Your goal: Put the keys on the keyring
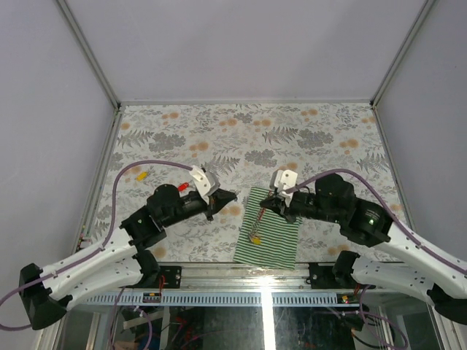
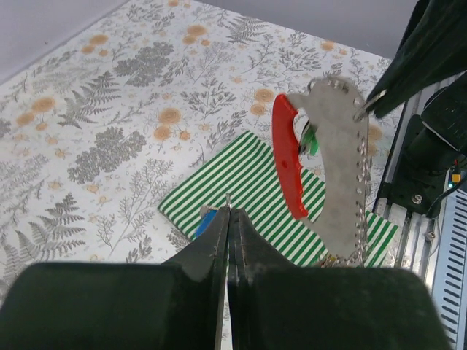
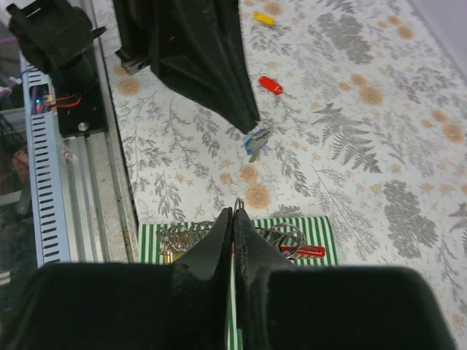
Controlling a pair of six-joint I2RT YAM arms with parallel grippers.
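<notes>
At the right claw [image 3: 235, 213]: black fingers pressed together, clamped on a thin wire loop at the top of the grey metallic strip-and-chain keyring with a curved red clip [image 2: 332, 171]. Hanging from that tip in the left wrist view, strip roughly upright, red clip along its left edge, bead chain down its right edge, a green tag [image 2: 312, 140] peeping out from behind. Below the tip, over the green-and-white striped cloth [image 2: 241, 182]: a tangle of wire rings, a small red piece and a brass-coloured piece; resting on the cloth or dangling, cannot tell.

At the left claw [image 2: 228, 215]: fingers closed flat against each other. Held in its tip, above the floral-patterned bench [image 1: 306, 138], a small metal key with a blue plastic tag [image 3: 255, 141], near the cloth's left edge.

Behind the right claw, a black wrist and forearm stretched leftward and slightly down toward the cloth, white lower links running back to the near right corner, a purple cable arching over the top. Behind the left claw, much the same in mirror: black wrist angled rightward toward the centre, white links back to the near left corner, purple cable looping wide on the left. Tips pointed at each other, near but apart.

Farther out, beside the left wrist, a key with a red tag [image 3: 271, 84]; beyond it, well apart from the cloth, a key with a yellow tag [image 3: 264, 18]. Tags too small for any lettering to be read.
</notes>
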